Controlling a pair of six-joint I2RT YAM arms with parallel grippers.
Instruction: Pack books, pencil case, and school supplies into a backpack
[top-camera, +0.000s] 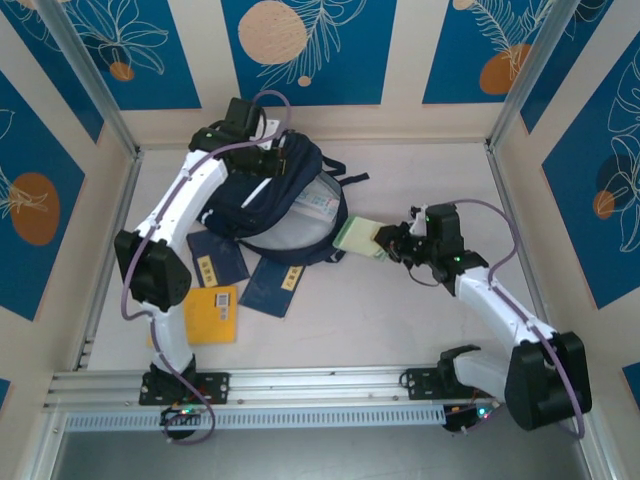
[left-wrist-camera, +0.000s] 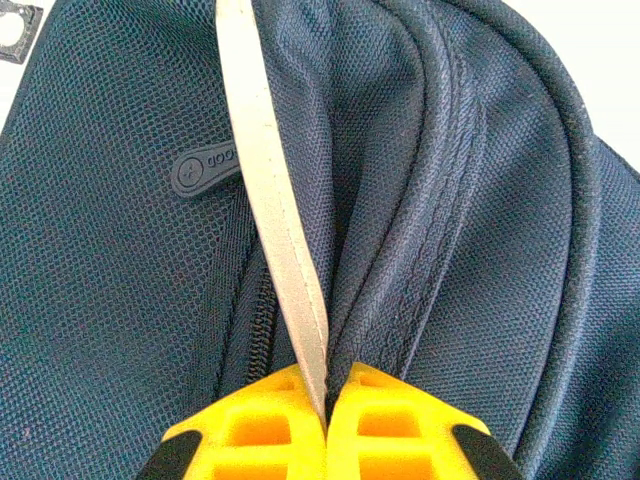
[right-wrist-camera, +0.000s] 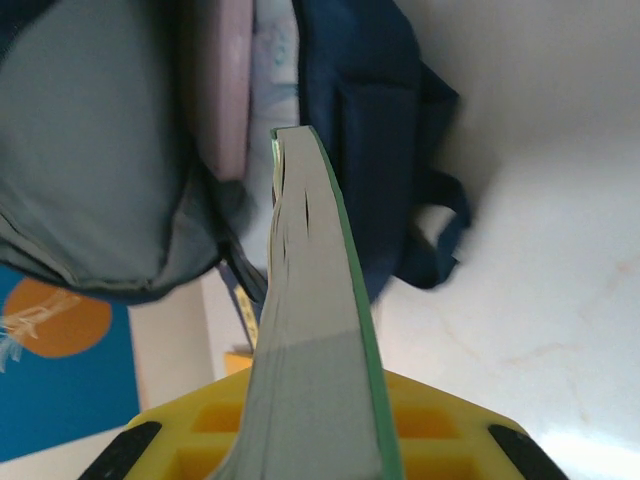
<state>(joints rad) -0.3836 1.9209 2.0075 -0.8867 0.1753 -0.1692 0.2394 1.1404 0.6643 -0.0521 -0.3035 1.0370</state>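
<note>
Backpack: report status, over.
Left fingers shut on the white stripe of the backpack. Right fingers shut on the pale green pad, beside the open mouth. Three books lie outside, not yet packed. Nothing seen blocking the mouth.

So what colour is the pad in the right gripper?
Pale green; pad clearest in top external view.

Navy backpack (top-camera: 260, 200), pale green pad (top-camera: 358, 238), orange-yellow book (top-camera: 212, 315).

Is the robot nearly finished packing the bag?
Not yet. A pale item already lies inside the open backpack. The left gripper pinches its white stripe while the right gripper holds the pale green pad by the opening. Two navy books and the orange-yellow book wait on the table.
</note>
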